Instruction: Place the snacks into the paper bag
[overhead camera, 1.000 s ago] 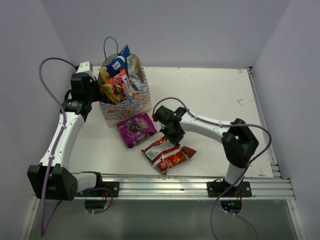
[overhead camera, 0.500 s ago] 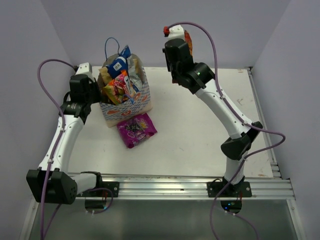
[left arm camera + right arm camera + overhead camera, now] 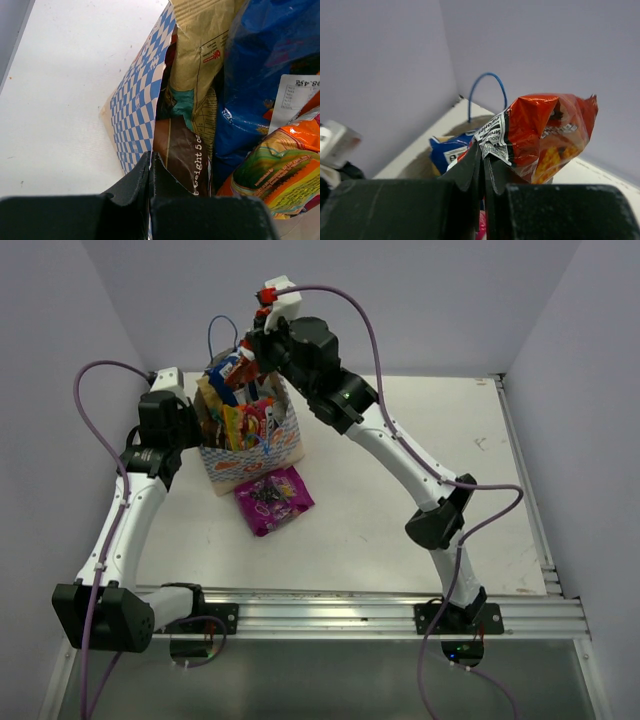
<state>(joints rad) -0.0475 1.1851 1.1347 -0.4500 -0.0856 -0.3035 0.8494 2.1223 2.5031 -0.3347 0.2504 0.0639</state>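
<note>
R arm (image 3: pixel 400 455) has swung from the back wall over to the paper bag (image 3: pixel 262 455) since half a sec ago and now hangs above its mouth. R fingers (image 3: pixel 480 162) are clamped on a corner of the red chip packet (image 3: pixel 545 130), held in air over the bag. L fingers (image 3: pixel 146 172) are pinched together on the bag's checkered rim. Bag's already stuffed w/ packets. Purple packet (image 3: pixel 272 498) lies on the surface (image 3: pixel 420 440) just in front of the bag. Step: drop-in of the red one. Next, prob: lower a bit, aim for a gap, let go, then fetch the purple.
</note>
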